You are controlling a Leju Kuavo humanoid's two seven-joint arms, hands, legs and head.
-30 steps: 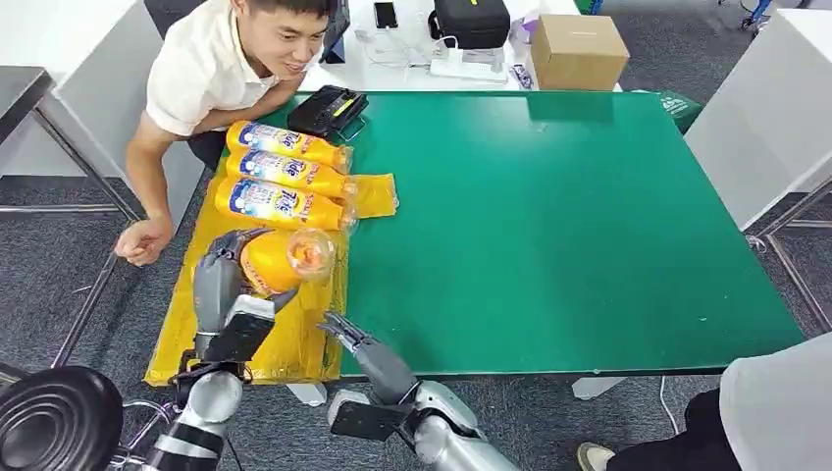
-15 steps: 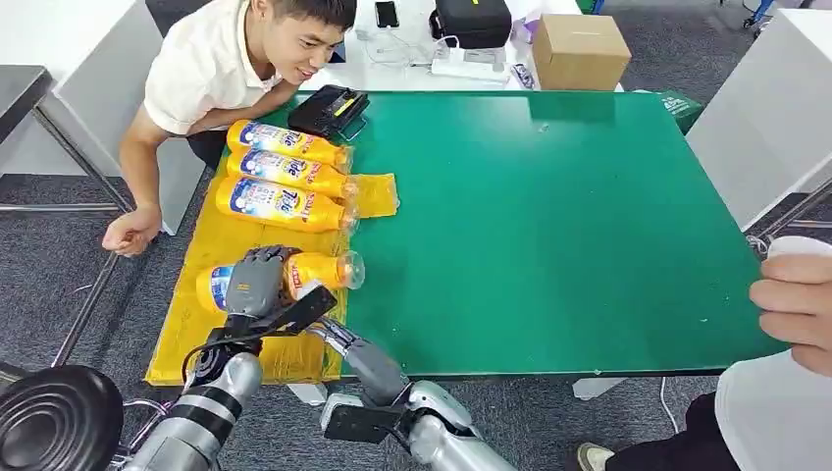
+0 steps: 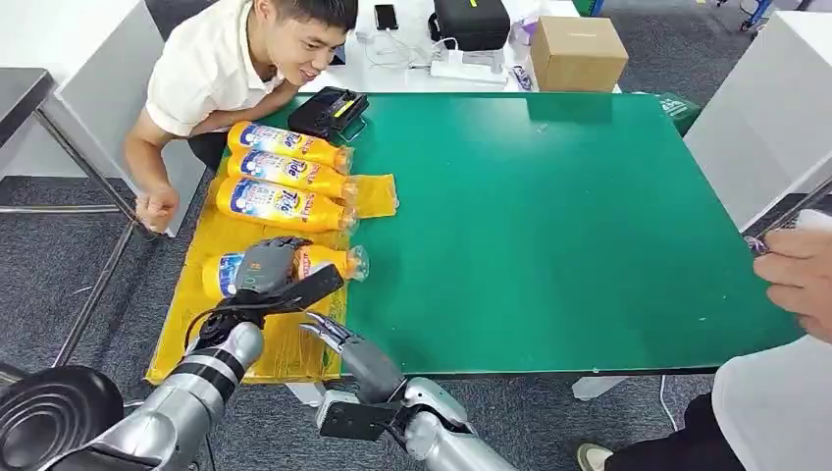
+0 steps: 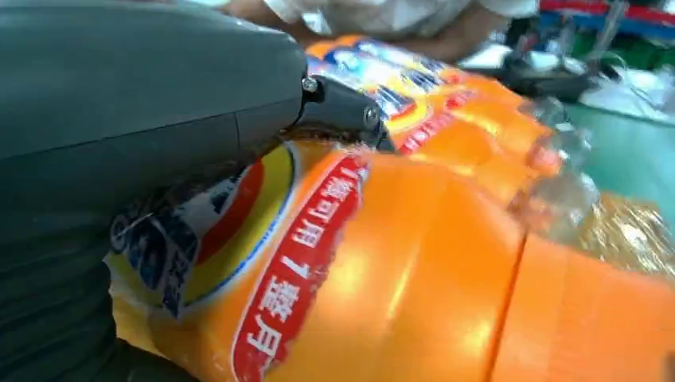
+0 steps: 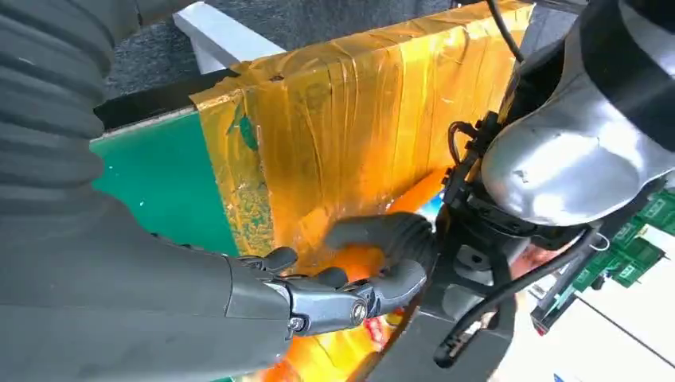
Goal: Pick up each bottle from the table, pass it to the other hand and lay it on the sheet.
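Yellow sheet (image 3: pixel 221 245), left hand (image 3: pixel 263 270) fingers wrapping half-hidden bottle (image 3: pixel 324 263), right hand (image 3: pixel 343 345) fingers apart

L arm comes up from the low left corner, silver, bent at the elbow, reaching fwd. L hand (image 3: pixel 263 270) is palm down w/ fingers curled over a bottle (image 3: pixel 324 261), letting go of it. Thumb sticks out to the side. R arm comes in low, near the middle. R hand (image 3: pixel 338 339) is just below the L hand, fingers apart and a bit bent, nothing in it. In the R wrist view its fingers (image 5: pixel 350 298) point at the L wrist.
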